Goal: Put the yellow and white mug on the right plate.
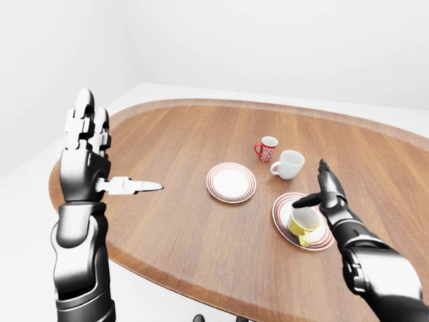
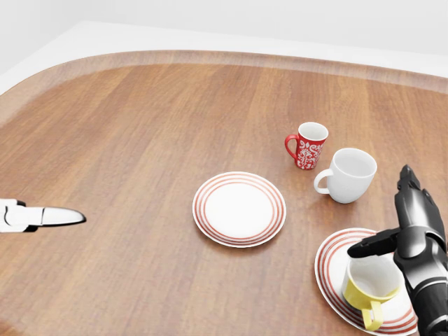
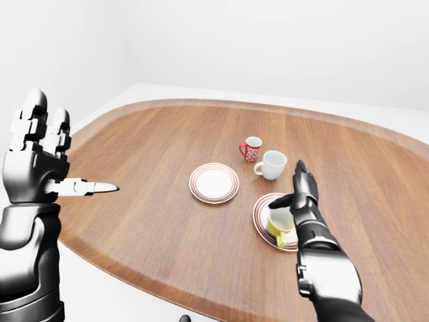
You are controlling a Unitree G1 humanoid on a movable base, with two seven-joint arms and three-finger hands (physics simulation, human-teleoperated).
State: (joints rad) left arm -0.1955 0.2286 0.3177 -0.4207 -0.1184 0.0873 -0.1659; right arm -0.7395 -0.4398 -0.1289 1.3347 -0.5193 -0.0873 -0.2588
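Over right plate, right hand (image 2: 409, 231): fingers spread, holding nothing, thumb just above the mug rim, maybe touching.
Yellow and white mug (image 2: 371, 288): upright on right plate (image 2: 330, 273), handle toward bottom of head view.
Left hand (image 1: 84, 157): raised, fingers extended, well apart.
Table (image 2: 140, 126): middle plate (image 2: 239, 208), white mug (image 2: 350, 175), red mug (image 2: 308, 145).

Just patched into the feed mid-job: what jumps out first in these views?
The yellow and white mug sits upright on the right plate, at the head view's lower right, with the open right hand just beside it. At the left-eye view's left, the left hand is raised, fingers spread. A second striped plate sits mid-table, with a red mug and a white mug beyond.
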